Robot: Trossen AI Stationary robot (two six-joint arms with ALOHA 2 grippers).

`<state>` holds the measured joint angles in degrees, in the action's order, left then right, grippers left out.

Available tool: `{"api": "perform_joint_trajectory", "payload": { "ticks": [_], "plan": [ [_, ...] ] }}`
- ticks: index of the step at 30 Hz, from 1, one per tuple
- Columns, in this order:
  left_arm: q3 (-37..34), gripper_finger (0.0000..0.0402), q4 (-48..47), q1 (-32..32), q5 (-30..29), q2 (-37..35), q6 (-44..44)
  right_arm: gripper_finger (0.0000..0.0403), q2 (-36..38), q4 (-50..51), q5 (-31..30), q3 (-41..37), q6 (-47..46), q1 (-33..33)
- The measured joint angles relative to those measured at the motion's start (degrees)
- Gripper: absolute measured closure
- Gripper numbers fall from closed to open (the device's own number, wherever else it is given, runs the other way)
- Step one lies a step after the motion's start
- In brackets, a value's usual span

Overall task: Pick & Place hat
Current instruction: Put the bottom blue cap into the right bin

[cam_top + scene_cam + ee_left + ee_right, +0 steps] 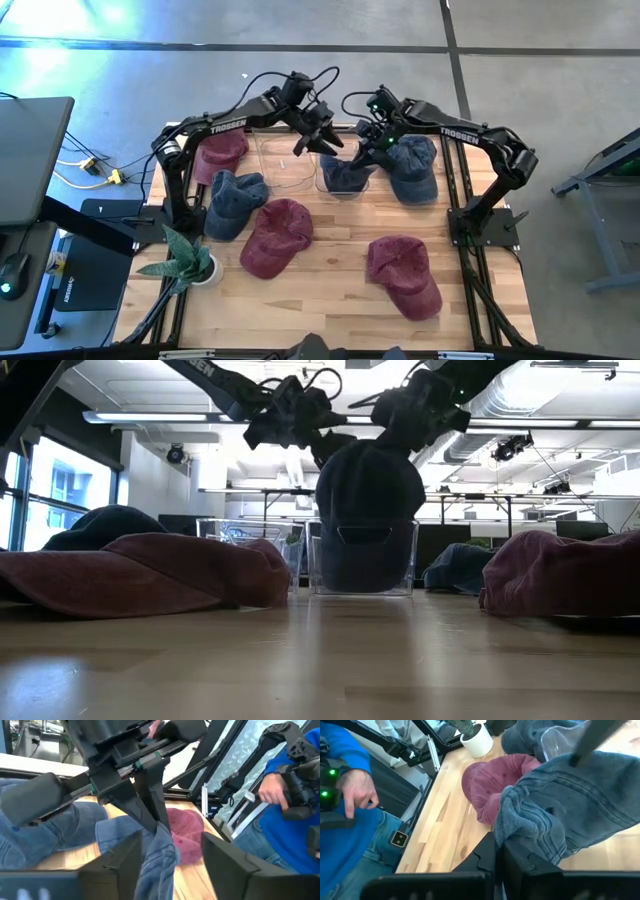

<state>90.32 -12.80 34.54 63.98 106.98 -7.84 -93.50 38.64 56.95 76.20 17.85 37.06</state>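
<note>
A blue denim hat hangs into a clear box at the table's far middle. My right gripper is shut on its upper cloth. My left gripper is open just left of it. Of its two fingers, the one on the right of its wrist view stands clear of the hanging denim, and I cannot tell whether the other touches it. In the low view the hat fills the box, with its back strap opening facing the near edge. My right gripper pinches a bunched fold of denim at the hat's top edge between its two fingers, coming slantwise down from the table's right. The hat hangs below the fingers, its lower part inside the clear box.
A second clear box stands left of the first. Other hats lie around: red ones and blue ones. A potted plant stands near left. A person in blue stands at the table's near edge.
</note>
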Motion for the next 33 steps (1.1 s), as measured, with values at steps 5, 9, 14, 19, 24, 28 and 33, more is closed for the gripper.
{"api": "perform_joint_trajectory", "payload": {
  "ticks": [5, 9, 14, 19, 24, 28, 33],
  "plan": [
    [0.0, 0.015, -3.2, -2.0, -2.3, 0.5, -5.4, 0.0393, 1.5, -1.0, -1.2, 0.0, 1.9, 0.0],
    [-0.2, 0.0145, -5.3, -4.2, -6.1, 1.9, -9.0, 0.0397, 2.5, -1.4, -1.1, 0.0, 1.8, 0.0],
    [0.0, 0.0145, -4.3, -5.8, -5.7, 2.9, -11.4, 0.0398, 2.8, -1.1, -1.0, 0.0, 1.7, 0.0],
    [0.0, 0.017, -6.4, -6.1, 2.0, 2.7, -11.4, 0.0393, 2.8, -0.7, -0.8, 0.0, 1.6, 0.0],
    [0.0, 0.0244, -7.0, -6.0, 8.0, 2.8, -11.4, 0.0397, 2.8, 1.0, 0.2, 0.0, 1.7, 0.0],
    [0.0, 0.0319, -7.2, -6.0, 7.3, 2.8, -11.4, 0.0395, 2.8, 1.8, 0.4, 0.0, 0.4, 0.0],
    [0.0, 0.0394, -8.5, -6.0, 5.9, 2.8, -11.4, 0.0322, 2.8, 3.6, 0.4, 0.0, -3.6, 0.1]
  ]
}}
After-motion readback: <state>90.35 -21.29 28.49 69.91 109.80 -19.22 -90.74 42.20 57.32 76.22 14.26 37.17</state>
